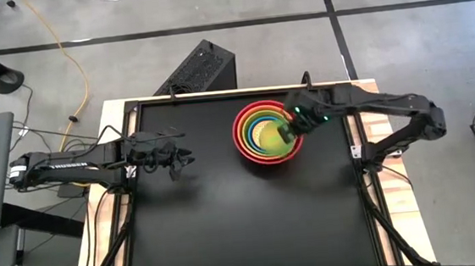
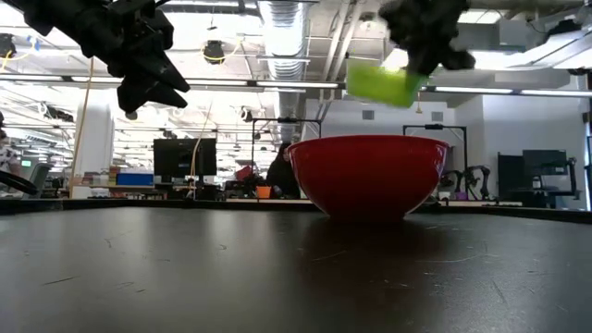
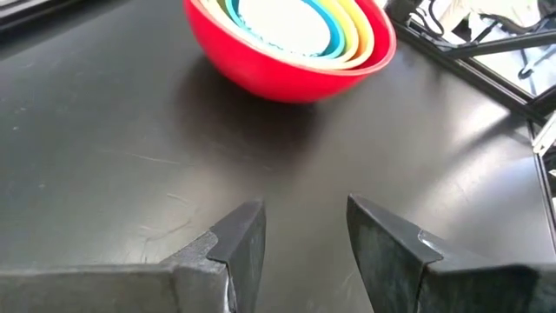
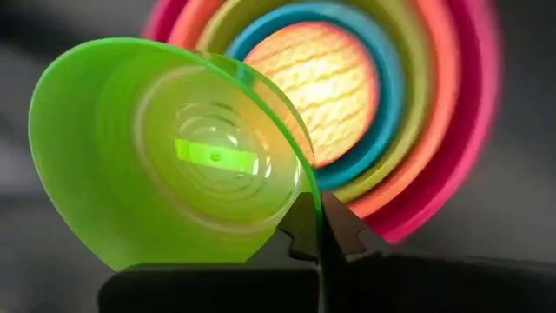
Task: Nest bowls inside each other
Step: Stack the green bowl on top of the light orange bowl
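Several bowls sit nested on the black table right of centre: red bowl [image 1: 239,137] outermost, then orange, lime green, teal and the dotted yellow bowl [image 4: 330,87] innermost. The red one rests on its base [image 2: 368,211]. My right gripper [image 4: 320,233] is shut on the small bright green bowl [image 2: 381,83], which hangs above the stack's right side. My left gripper [image 3: 304,235] stands open with nothing between its fingers, above the table left of the stack [image 1: 180,161]. My right gripper holds the small green bowl by its rim [image 4: 316,209], the wall pinched with one finger inside and one outside. The fingers slant down from the table's right. The bowl is lifted clear, tilted slightly below the fingers, above the red bowl's rim [image 2: 407,141].
Bare black tabletop [image 1: 228,227] spreads in front of and left of the stack. A raised frame [image 1: 357,140] runs along the table's edges, and cables [image 1: 94,144] lie by the left arm's base.
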Motion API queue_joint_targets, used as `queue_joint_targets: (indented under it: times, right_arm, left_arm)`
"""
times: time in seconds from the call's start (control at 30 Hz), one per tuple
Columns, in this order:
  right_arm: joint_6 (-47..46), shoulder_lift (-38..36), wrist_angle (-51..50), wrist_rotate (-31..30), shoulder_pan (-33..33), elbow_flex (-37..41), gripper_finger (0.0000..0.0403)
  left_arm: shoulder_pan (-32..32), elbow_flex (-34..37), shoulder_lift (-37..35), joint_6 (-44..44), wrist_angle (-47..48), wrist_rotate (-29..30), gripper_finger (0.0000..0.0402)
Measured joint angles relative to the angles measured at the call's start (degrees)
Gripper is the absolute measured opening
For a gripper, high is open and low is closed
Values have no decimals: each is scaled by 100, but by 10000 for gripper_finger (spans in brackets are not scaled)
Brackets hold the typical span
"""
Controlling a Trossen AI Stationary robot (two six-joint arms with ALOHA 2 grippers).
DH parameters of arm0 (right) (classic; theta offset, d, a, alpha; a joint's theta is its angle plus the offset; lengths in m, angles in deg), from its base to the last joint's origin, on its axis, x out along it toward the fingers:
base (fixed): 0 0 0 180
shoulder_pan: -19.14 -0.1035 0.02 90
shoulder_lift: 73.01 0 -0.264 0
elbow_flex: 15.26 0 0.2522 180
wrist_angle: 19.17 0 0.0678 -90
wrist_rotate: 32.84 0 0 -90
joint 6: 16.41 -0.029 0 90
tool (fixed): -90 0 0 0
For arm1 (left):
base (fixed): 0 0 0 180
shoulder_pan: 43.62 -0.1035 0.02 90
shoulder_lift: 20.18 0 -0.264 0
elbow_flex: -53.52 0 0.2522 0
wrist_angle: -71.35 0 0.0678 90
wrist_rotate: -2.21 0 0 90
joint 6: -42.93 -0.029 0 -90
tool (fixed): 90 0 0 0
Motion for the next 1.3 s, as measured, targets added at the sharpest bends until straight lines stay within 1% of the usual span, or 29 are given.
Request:
queue_joint_targets:
  times: [0.17,0.23,0.37,0.47,0.57,0.83,1.1,1.2,1.3]
  right_arm:
    - [656,532,230,3,788,2,3]
    - [894,785,376,188,974,2,3]
    - [1274,1270,413,282,1278,4,3]
    - [1487,1475,413,344,1450,4,3]
    - [1616,1644,518,451,1566,4,3]
    - [1683,1978,610,448,1655,4,3]
    - [1741,1996,666,467,1655,3,8]
    - [1739,1991,675,460,1652,2,16]
    - [1645,1991,668,452,1652,2,35]
  left_arm:
    - [0,0,0,16,-60,-19,151]
    - [0,0,-2,79,-74,-68,151]
    - [1,0,-2,204,-74,-135,151]
    - [13,0,-2,247,-72,-155,151]
    - [13,0,-2,278,-72,-152,151]
    - [13,0,-2,371,-72,-152,151]
    - [13,0,-2,380,-72,-181,151]
    - [13,0,-2,339,-71,-194,151]
    - [13,0,-2,327,-71,-192,151]
